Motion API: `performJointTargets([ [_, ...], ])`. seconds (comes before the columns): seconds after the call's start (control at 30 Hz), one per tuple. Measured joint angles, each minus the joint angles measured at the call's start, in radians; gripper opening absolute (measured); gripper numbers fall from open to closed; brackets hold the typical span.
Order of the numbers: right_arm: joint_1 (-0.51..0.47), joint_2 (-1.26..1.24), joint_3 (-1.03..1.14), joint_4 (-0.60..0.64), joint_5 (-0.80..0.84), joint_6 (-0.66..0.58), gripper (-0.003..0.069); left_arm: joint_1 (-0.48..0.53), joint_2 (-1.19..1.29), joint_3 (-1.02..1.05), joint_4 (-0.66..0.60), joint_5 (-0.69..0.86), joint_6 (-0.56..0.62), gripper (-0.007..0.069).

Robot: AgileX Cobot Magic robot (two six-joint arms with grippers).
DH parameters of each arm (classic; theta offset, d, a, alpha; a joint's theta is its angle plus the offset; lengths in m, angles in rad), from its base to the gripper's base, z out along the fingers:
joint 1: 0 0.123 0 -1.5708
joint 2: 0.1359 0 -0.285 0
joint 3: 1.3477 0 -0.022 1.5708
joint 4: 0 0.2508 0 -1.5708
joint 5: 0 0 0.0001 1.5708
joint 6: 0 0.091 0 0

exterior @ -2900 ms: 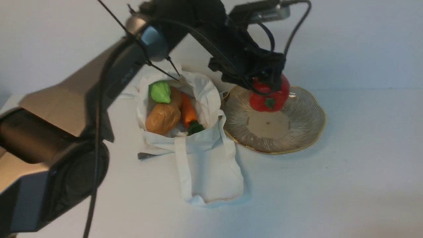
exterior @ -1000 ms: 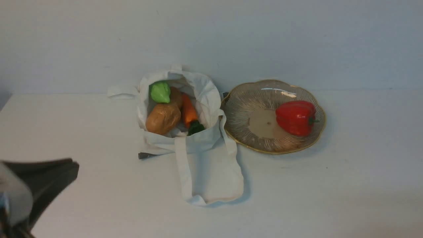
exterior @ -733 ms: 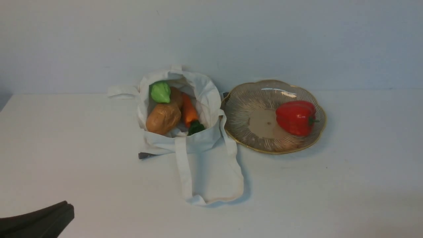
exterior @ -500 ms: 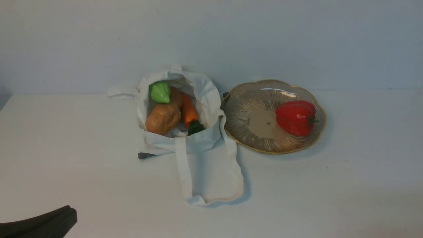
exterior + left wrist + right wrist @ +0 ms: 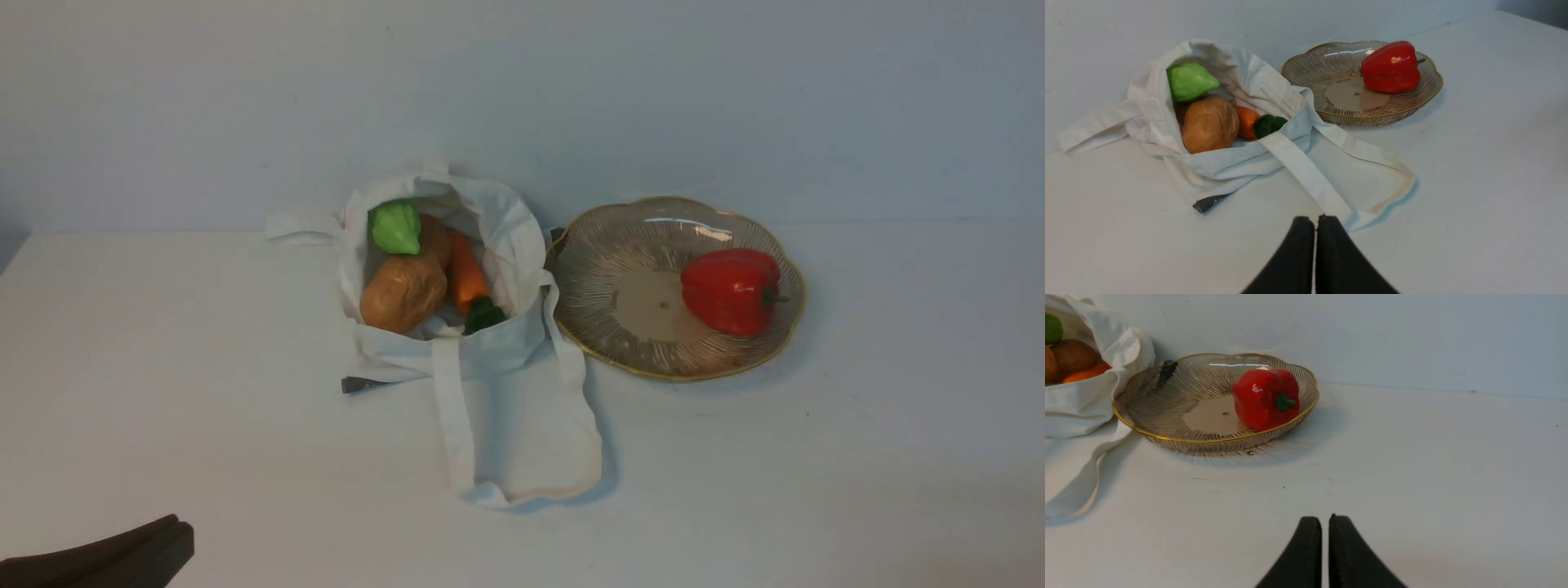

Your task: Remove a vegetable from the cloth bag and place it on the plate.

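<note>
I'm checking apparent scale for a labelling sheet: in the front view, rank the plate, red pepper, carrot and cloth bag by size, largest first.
1. Cloth bag, handles included
2. Plate
3. Red pepper
4. Carrot, partly hidden

From the front view's middle: one plate [image 5: 604, 327] at 3 o'clock, bearing one red pepper [image 5: 729, 291]; one bag [image 5: 506, 351] toward 10 o'clock, holding two potatoes [image 5: 403, 292], one carrot [image 5: 467, 273] and one green vegetable [image 5: 396, 228].
</note>
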Motion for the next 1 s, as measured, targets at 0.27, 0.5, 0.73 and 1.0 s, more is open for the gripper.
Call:
performJointTargets([
  [0.27, 0.0, 0.0, 0.0, 0.0, 0.0, 0.0, 0.0022, 0.254, -0.149, 0.123, 0.002, -0.005, 0.027, -0.0005],
  [0.5, 0.0, 0.0, 0.0, 0.0, 0.0, 0.0, 0.0022, 0.568, -0.258, 0.237, -0.016, 0.002, 0.009, -0.0005],
  [0.73, 0.0, 0.0, 0.0, 0.0, 0.0, 0.0, 0.0022, 0.601, -0.259, 0.245, -0.016, 0.056, -0.029, -0.0005],
  [1.0, 0.0, 0.0, 0.0, 0.0, 0.0, 0.0, 0.0022, 0.541, -0.259, 0.245, -0.016, 0.059, -0.023, -0.0005],
])
